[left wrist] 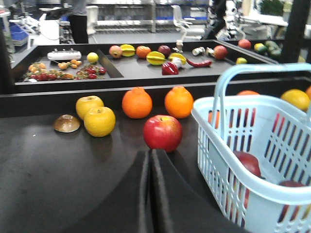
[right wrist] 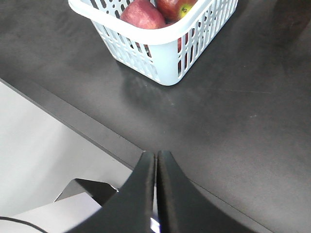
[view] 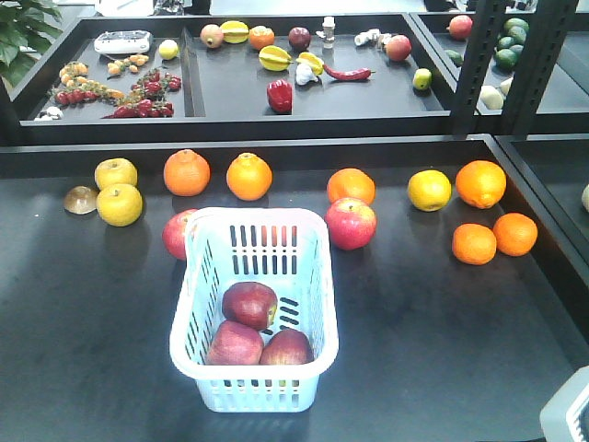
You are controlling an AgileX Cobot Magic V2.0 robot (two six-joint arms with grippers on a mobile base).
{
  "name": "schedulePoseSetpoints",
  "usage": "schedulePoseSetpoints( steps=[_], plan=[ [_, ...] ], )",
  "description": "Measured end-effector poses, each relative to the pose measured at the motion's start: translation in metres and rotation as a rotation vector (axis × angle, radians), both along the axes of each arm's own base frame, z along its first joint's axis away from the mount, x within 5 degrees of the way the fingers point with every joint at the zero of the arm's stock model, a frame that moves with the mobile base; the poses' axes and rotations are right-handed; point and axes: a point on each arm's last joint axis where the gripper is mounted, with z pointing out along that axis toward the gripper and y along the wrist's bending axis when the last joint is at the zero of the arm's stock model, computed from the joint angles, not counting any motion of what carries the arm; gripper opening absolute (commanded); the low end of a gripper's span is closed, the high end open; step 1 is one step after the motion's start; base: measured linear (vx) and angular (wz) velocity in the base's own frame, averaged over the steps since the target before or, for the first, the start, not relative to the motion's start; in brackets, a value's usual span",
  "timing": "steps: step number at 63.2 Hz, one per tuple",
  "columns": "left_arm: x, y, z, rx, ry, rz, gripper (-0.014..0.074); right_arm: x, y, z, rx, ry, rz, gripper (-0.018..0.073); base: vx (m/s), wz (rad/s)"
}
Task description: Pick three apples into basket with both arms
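Three dark red apples (view: pixel 248 304) (view: pixel 235 343) (view: pixel 286 348) lie in the pale blue basket (view: pixel 253 215) in the middle of the black table. My left gripper (left wrist: pixel 149 151) is shut and empty, low over the table to the left of the basket (left wrist: pixel 252 99), its tips well short of a loose red apple (left wrist: pixel 162 132). My right gripper (right wrist: pixel 156 153) is shut and empty above the table's front edge, well short of the basket (right wrist: pixel 160 58), where two apples (right wrist: pixel 142 14) show over the rim. Neither gripper appears in the front view.
Another loose red apple (view: pixel 351 223) lies right of the basket. Oranges (view: pixel 249 177), yellow fruits (view: pixel 120 204) and a brown shell (view: pixel 80 199) line the back of the table. Behind a raised black ledge (view: pixel 276 147) stand trays of assorted produce. The table's front edge (right wrist: pixel 73 121) runs under my right gripper.
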Motion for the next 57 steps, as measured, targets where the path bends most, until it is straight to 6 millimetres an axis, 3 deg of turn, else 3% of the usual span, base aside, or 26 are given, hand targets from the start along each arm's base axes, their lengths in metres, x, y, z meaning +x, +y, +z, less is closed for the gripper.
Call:
schedulePoseSetpoints(
  steps=[23,42,57],
  plan=[
    [0.0004,0.0009,0.0045,0.045,-0.053,0.047,-0.0006,0.0000,0.0000,0.0000,0.000,0.000,0.000,-0.0005,0.00,0.00],
    [0.0005,0.0034,0.0062,-0.114,-0.063,0.085,-0.0006,-0.0001,0.0000,-0.0001,0.000,0.001,0.000,-0.0005,0.00,0.00],
    [0.0005,0.0035,0.0063,-0.145,-0.062,0.088,-0.0006,-0.0001,0.0000,-0.0001,0.000,0.001,0.000,-0.0005,0.00,0.00]
  ],
)
